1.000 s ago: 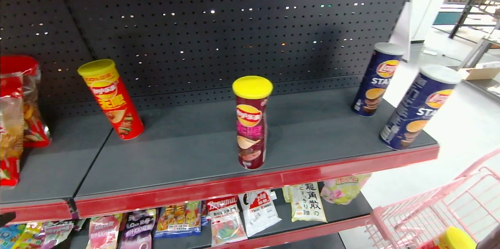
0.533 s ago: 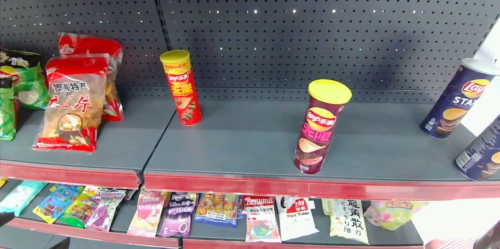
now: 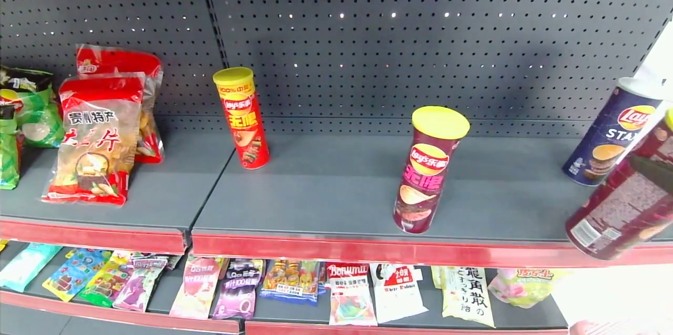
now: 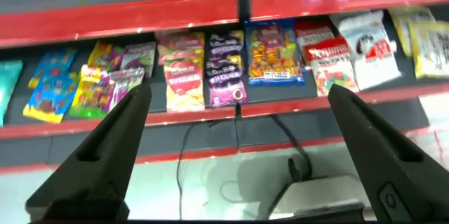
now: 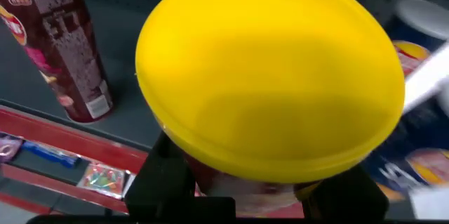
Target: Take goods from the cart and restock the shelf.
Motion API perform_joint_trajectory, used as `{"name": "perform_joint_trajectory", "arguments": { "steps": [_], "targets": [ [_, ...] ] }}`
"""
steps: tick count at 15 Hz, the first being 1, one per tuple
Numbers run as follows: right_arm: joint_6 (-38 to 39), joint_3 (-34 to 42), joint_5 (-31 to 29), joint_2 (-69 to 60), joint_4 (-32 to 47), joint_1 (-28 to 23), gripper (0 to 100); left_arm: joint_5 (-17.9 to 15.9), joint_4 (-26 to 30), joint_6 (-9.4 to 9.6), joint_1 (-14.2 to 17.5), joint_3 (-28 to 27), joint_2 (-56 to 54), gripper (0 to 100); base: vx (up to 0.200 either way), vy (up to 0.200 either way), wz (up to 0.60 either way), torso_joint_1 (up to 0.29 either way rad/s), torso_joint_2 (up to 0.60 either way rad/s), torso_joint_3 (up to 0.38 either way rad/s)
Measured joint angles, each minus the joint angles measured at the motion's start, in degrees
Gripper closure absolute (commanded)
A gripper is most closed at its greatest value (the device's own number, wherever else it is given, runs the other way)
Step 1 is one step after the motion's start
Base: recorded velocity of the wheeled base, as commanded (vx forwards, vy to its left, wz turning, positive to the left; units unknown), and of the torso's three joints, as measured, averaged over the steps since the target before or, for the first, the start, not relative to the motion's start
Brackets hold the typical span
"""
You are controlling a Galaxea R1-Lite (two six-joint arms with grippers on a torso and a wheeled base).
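Newly arrived at 4 o'clock, 1 maroon can (image 3: pixel 620 203) sits clamped in your right gripper (image 5: pixel 252 196), tilted over the shelf (image 3: pixel 368 193) edge, probably for placing, while your left gripper (image 4: pixel 240 89) gapes wide, unladen.

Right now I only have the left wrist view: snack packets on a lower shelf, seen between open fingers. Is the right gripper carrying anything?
Observer: Yes. The right gripper is shut on a tilted maroon can, at the head view's right edge, in front of the blue can.
Operator: Where is there room up there?
Observer: On the upper shelf a bare stretch lies between the standing maroon can, near the front edge, and the blue can.
Operator: And further left?
Observer: A red can stands near the back panel, with bare shelf on both sides of it.
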Motion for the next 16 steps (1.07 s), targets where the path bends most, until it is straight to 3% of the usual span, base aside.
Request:
{"name": "perform_joint_trajectory", "arguments": {
  "steps": [2, 4, 6, 11, 16],
  "targets": [
    [0.4, -1.7, 2.1, 6.4, -3.0, 0.1, 100, 0.0, 0.8, -2.68, 2.6, 0.1, -1.3, 0, 0.0, 0.0, 0.0, 0.0, 0.0, 0.0],
    [0.7, -5.4, 2.7, 12.3, -3.4, 0.2, 100, 0.0, 2.5, -5.24, 8.1, -0.4, -1.4, 0, 0.0, 0.0, 0.0, 0.0, 0.0, 0.0],
    [0.9, -9.7, 3.0, 17.1, -3.6, 0.5, 100, -0.6, 3.1, -5.86, 11.5, 0.4, -2.1, 0, 0.0, 0.0, 0.0, 0.0, 0.0, 0.0],
    [2.8, -18.4, 5.7, 27.9, -3.5, 2.8, 100, -7.3, 3.6, -0.66, 11.3, 6.0, -12.6, 0, 0.0, 0.0, 0.0, 0.0, 0.0, 0.0],
    [3.2, -28.4, 12.4, 38.9, -3.5, 3.2, 100, -6.8, 3.6, -0.26, 11.2, 8.4, -17.3, 0, 0.0, 0.0, 0.0, 0.0, 0.0, 0.0]
  ]
}}
